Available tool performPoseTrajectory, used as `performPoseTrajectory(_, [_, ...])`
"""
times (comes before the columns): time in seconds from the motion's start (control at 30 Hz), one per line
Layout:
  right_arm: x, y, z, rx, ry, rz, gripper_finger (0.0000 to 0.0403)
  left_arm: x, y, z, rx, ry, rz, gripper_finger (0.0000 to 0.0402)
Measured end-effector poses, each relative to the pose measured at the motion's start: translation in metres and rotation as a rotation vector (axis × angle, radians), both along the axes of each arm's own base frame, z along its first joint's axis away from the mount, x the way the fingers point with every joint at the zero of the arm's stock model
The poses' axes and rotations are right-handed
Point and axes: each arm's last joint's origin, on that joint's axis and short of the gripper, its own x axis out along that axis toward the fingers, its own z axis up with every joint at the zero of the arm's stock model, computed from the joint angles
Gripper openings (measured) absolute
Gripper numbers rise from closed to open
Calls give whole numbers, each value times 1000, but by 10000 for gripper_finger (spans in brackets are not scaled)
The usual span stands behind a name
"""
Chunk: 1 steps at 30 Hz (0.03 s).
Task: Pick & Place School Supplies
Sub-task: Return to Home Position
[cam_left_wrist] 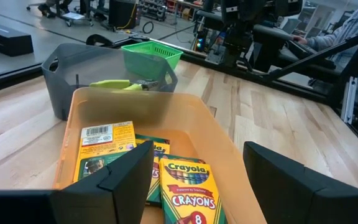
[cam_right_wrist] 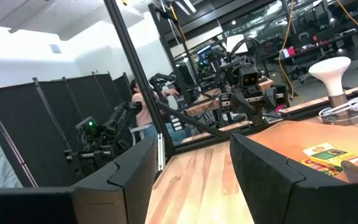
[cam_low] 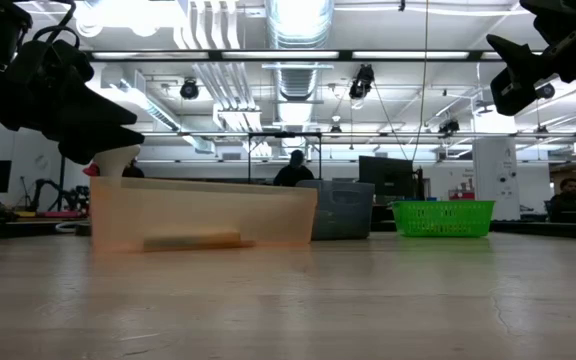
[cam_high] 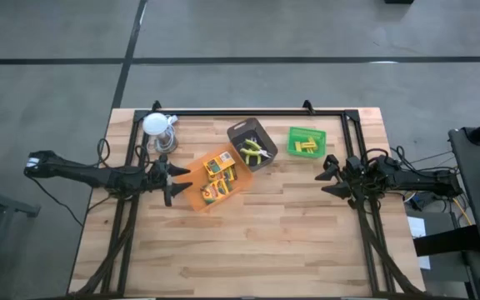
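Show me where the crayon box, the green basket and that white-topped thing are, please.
crayon box (cam_left_wrist: 188,191): left wrist view, on its printed front face.
green basket (cam_low: 443,218): low view, on its mesh side wall.
white-topped object (cam_high: 155,124): high view, on its white top.

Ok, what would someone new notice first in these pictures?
The orange tray, angled at the table's middle with bright crayon boxes inside, grabs attention first. To its right sit a black tray holding lime-handled pliers and a green tray of yellow sticks. The left gripper and right gripper flank them, both open and empty.
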Motion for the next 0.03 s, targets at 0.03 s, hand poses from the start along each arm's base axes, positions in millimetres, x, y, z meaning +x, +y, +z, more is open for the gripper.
performPoseTrajectory(0.03, [0, 0, 0, 0, 0, 0, 201, 0, 0, 0, 0, 0, 0, 255])
